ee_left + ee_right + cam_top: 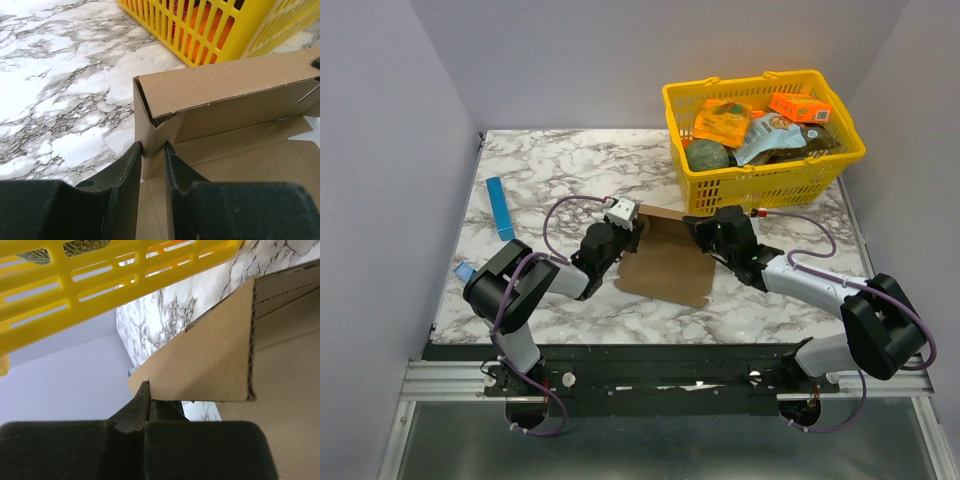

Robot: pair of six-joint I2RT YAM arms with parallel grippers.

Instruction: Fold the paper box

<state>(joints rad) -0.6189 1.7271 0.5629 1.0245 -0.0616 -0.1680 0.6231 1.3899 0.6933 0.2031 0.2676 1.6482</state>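
Pulling the two ends unevenly could tear or flatten the paper box (665, 262), which lies mid-counter (550, 170) with its far wall raised. The left pincer (152, 150) sits narrow astride that wall's left corner. Whether it pinches I cannot tell, and a loose hold would let the corner spring down. The right pincer (148, 390) is closed tight on a thin flap edge, a small bite that may slip. The yellow basket (760, 185) crowds the far side, so open room lies nearer and leftward.
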